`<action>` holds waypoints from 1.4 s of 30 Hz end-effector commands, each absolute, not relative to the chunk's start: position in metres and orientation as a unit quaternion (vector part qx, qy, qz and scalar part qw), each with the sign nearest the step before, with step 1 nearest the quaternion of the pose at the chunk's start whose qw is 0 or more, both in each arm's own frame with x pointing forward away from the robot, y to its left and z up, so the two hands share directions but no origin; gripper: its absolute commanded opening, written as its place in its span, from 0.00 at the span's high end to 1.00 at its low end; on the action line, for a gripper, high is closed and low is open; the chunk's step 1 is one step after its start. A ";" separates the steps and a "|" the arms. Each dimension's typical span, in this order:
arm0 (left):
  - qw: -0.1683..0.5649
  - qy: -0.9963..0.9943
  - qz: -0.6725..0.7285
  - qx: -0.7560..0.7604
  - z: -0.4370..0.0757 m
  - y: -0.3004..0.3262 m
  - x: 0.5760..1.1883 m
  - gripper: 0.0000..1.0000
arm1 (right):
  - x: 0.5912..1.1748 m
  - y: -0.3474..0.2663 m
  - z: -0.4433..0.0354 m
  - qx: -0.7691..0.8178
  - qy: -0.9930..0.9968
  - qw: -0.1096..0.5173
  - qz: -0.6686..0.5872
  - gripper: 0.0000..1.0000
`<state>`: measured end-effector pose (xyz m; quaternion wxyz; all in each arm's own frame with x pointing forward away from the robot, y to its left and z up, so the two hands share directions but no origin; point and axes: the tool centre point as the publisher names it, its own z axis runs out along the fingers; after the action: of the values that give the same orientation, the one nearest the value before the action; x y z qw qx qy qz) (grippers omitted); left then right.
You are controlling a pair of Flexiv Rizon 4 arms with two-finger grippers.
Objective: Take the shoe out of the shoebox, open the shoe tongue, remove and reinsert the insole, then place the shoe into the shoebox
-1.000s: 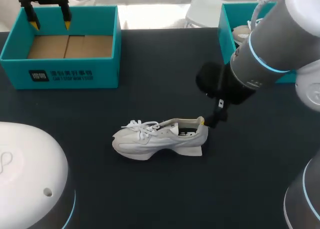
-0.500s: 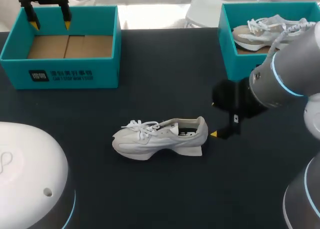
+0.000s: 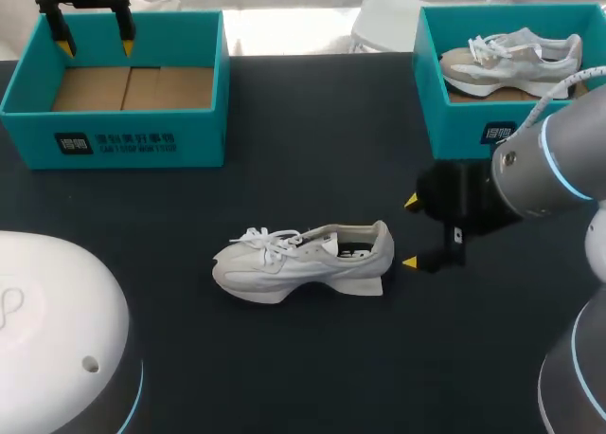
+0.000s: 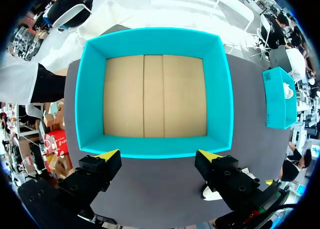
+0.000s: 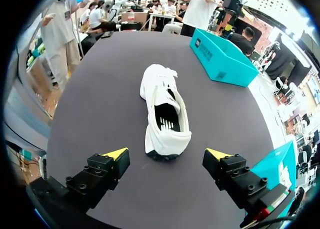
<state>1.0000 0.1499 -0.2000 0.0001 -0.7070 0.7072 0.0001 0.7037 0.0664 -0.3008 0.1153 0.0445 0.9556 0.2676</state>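
A white laced shoe (image 3: 303,262) stands on its sole on the dark table, toe to the left, its dark insole showing through the opening. In the right wrist view the shoe (image 5: 164,111) lies just ahead of the heel-side fingers. My right gripper (image 3: 409,232) (image 5: 170,153) stands open a short way right of the heel, touching nothing. The empty teal shoebox (image 3: 38,69) (image 4: 93,101) with a cardboard floor stands at the back left. Above its far left end my left gripper (image 3: 95,46) (image 4: 159,154) hangs open and holds nothing.
A second teal box (image 3: 428,64) at the back right holds another pale shoe (image 3: 511,60). My right arm (image 3: 554,169) comes in low over the table's right side. A white rounded robot base (image 3: 57,330) fills the front left corner.
My right gripper has drawn back to the right, away from the shoe's heel. The shoe has stayed where it lay. The left arm has not moved.
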 end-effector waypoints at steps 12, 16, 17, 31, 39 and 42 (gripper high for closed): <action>0.000 0.707 0.000 -0.707 -0.200 0.150 1.000 0.00 | 0.723 0.040 -0.355 0.035 0.915 0.055 0.399 0.00; 0.000 0.707 0.000 -0.707 -0.200 0.150 1.000 0.00 | 0.725 0.041 -0.360 0.035 0.907 0.056 0.415 0.00; 0.000 0.707 0.000 -0.707 -0.200 0.150 1.000 0.00 | 0.726 0.042 -0.361 0.031 0.907 0.063 0.416 0.00; 0.000 0.707 0.000 -0.707 -0.200 0.150 1.000 0.00 | 0.738 0.074 -0.377 0.013 0.903 0.067 0.424 0.00; 0.000 0.707 0.000 -0.707 -0.200 0.150 1.000 0.00 | 0.736 0.095 -0.381 0.018 0.899 0.059 0.435 0.00; 0.000 0.707 0.000 -0.707 -0.200 0.150 1.000 0.00 | 0.734 0.101 -0.381 0.020 0.896 0.060 0.439 0.00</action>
<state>1.0000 0.1499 -0.2000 0.0001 -0.7071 0.7072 0.0001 0.7338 0.0927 -0.3771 0.0566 0.0184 0.8968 0.4385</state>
